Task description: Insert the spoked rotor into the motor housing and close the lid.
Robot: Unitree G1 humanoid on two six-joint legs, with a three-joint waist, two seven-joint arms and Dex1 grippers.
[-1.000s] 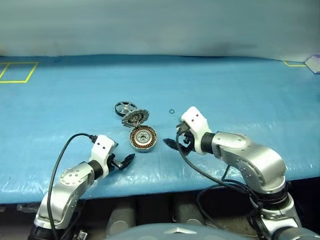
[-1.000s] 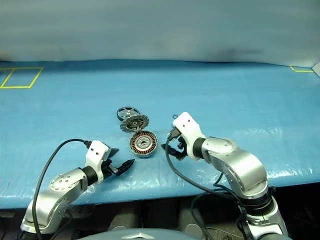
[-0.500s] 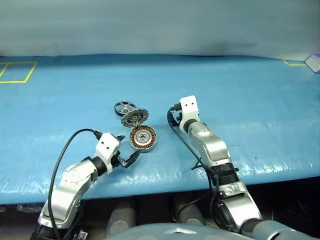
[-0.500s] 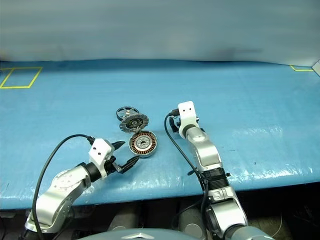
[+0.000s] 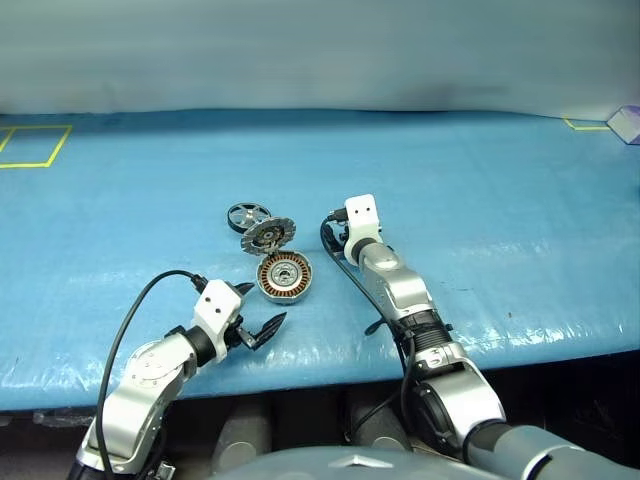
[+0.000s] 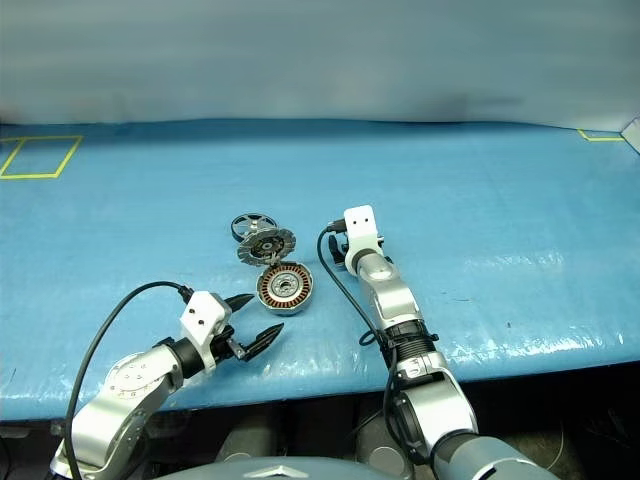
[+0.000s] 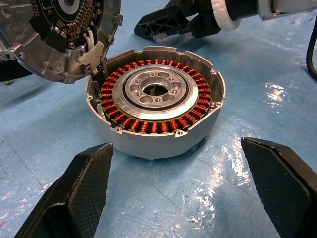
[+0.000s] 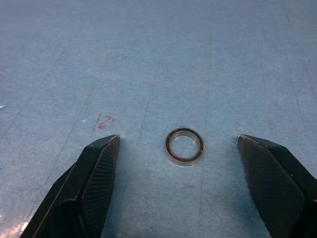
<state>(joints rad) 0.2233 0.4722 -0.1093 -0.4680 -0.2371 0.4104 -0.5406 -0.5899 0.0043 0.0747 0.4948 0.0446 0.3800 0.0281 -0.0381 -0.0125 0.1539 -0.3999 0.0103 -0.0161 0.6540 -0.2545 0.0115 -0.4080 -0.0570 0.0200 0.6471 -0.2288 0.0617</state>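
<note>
The motor housing [image 5: 286, 276], a grey cup with copper windings, lies on the blue mat. Its lid [image 5: 270, 236] stands tilted open at the far edge, toothed face showing. The black spoked rotor [image 5: 249, 215] lies flat just beyond the lid. My left gripper [image 5: 262, 306] is open a short way in front of the housing [image 7: 156, 106], pointing at it, with nothing between its fingers [image 7: 84, 188]. My right gripper [image 8: 178, 140] is open low over the mat to the right of the lid. It straddles a small loose ring [image 8: 184, 146] without touching it.
The blue mat [image 5: 480, 190] stretches wide on all sides, with its front edge close behind both arms. Yellow tape marks a square [image 5: 30, 145] at the far left. A black cable [image 5: 130, 320] loops off my left wrist.
My right arm has straightened and swung forward and to the left, bringing its gripper down beside the lid over the small ring. The left gripper has turned a little toward the housing.
</note>
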